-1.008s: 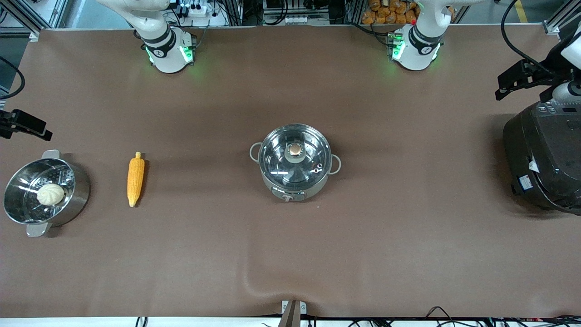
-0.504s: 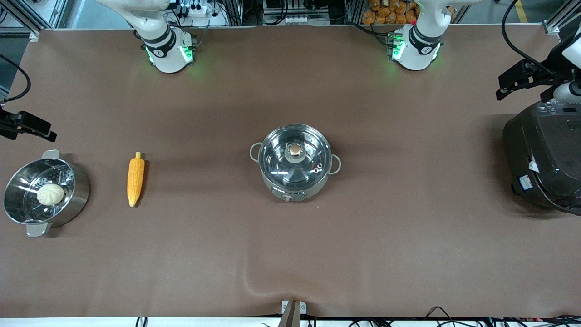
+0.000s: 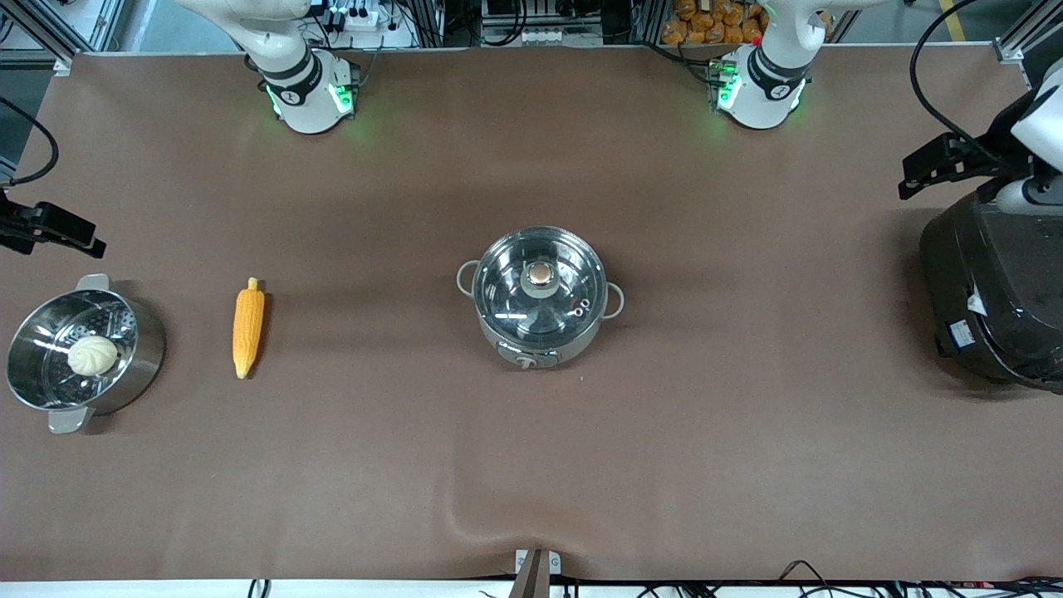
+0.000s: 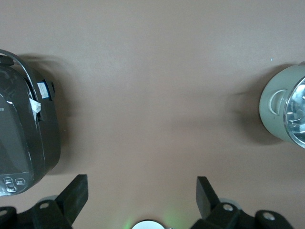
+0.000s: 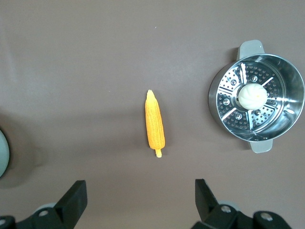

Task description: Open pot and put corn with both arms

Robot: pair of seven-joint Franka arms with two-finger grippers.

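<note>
The pot [image 3: 538, 299] sat mid-bench with its glass lid [image 3: 573, 286] on. The corn [image 3: 248, 329] lay flat at the pot's nine o'clock. The left tool [image 4: 142, 195] hung spread wide over bare bench [image 3: 747, 465] between the pot and the rice cooker [image 3: 996, 291]. The right tool [image 5: 139, 198], equally wide, hung above the corn. The lid would probably lift best if the left tool centred on the copper knob [image 3: 541, 272], closed, then rose straight up. The brown cover looked smooth, rippled only at six o'clock.

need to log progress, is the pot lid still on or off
On. The glass lid sits flat on the pot, its copper knob centred; neither gripper is near it.
</note>
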